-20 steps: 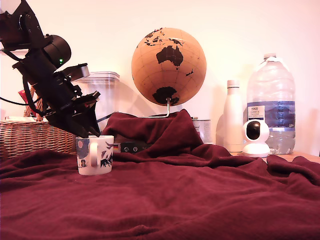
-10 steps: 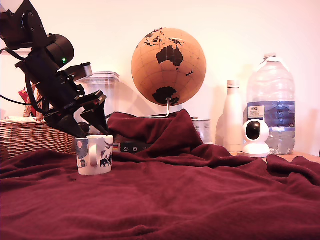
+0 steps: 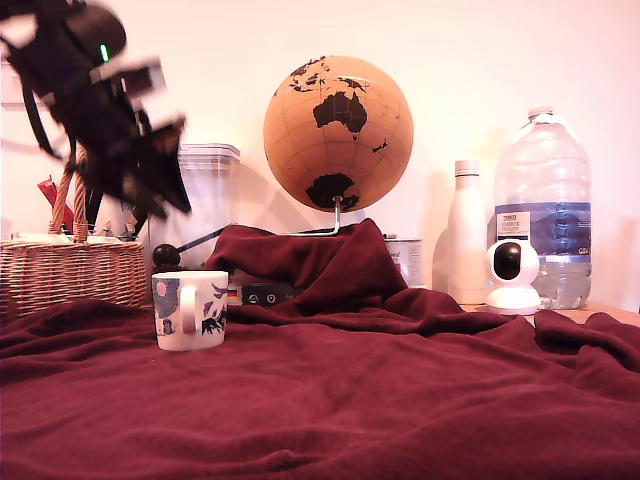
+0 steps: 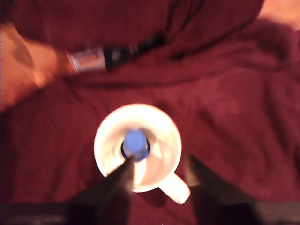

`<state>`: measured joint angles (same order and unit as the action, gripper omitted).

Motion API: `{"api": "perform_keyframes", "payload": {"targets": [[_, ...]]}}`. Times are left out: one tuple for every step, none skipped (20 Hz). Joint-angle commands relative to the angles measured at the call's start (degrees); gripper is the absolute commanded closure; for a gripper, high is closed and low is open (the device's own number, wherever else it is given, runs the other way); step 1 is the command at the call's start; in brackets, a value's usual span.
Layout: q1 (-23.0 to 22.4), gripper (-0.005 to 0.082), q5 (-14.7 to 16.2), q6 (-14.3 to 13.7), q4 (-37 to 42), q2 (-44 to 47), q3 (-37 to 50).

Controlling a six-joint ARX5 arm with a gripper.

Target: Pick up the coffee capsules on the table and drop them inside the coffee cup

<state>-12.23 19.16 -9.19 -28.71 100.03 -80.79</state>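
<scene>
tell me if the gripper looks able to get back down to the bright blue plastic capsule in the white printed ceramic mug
Probably yes. The gripper hangs right over the white printed ceramic mug, fingers apart, and the bright blue plastic capsule sits uncovered at the bottom. Only the mug's narrow mouth might crowd the fingers.

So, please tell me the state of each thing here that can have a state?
tool: open, empty, above the mug
coffee cup: upright on the red cloth, handle toward the camera in the exterior view
blue capsule: inside the cup, at its bottom
red cloth: wrinkled, spread over the table
clear canister: lid on
large water bottle: upright, capped
white bottle: upright, capped
</scene>
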Motion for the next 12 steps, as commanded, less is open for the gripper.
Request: {"api": "perform_keyframes", "payload": {"targets": [[0.11,0.0788,-0.02,0.15,0.00,-1.22,-0.13],[0.11,0.0789,-0.13,0.15,-0.04,-2.05,-0.13],[0.11,0.0789,-0.15,0.15,-0.17,-2.91,-0.11],[0.11,0.0789,-0.15,0.15,-0.42,-3.78,-0.11],[0.11,0.0789,-0.20,0.15,-0.44,-4.52,-0.09],[0.11,0.0789,-0.22,0.13,-0.35,-5.29,0.02],[0.11,0.0789,-0.48,0.13,0.07,-6.08,0.35],[0.11,0.0789,-0.81,0.15,0.13,-7.04,0.77],[0.11,0.0789,-1.64,0.15,0.44,-7.93,1.42],[0.11,0.0789,-1.99,0.15,0.61,-8.87,2.21],[0.11,0.0789,-2.27,0.15,1.62,-9.88,3.54],[0.11,0.0789,-2.75,0.17,3.19,-11.39,5.46]]}}
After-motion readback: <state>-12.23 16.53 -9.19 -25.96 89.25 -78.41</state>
